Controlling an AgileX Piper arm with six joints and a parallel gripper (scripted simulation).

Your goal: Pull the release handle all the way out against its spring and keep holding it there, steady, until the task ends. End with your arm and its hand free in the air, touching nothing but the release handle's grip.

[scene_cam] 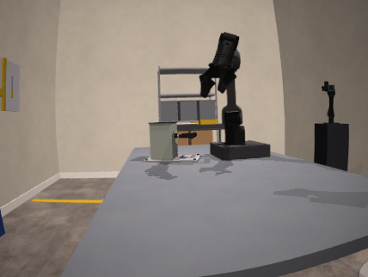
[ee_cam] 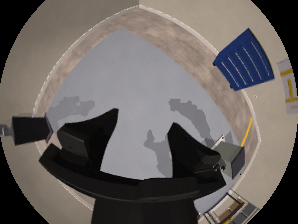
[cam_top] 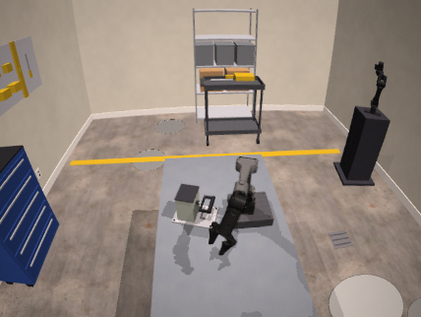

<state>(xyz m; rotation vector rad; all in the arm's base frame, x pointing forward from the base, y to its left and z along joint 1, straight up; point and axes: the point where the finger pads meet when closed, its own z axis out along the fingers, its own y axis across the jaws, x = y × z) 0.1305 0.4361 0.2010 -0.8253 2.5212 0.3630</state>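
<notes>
A pale green box (cam_top: pixel 187 202) stands on a white plate on the grey table; it also shows in the exterior view (scene_cam: pixel 163 141). The black release handle (cam_top: pixel 207 203) sticks out of the box's side toward the arm, seen as a short dark bar in the exterior view (scene_cam: pixel 186 135). My gripper (cam_top: pixel 219 238) (scene_cam: pixel 213 85) is open and empty, held high in the air above the table, apart from the handle. In the wrist view the two fingers are spread wide with only table between them, and the box (ee_cam: pixel 234 157) shows at the right edge.
The arm's dark base (cam_top: pixel 256 209) sits on the table next to the box. A black cart (cam_top: pixel 232 109) and a shelf stand behind the table. A blue drawer cabinet (cam_top: pixel 20 214) is at the left and a black pedestal (cam_top: pixel 363 145) at the right.
</notes>
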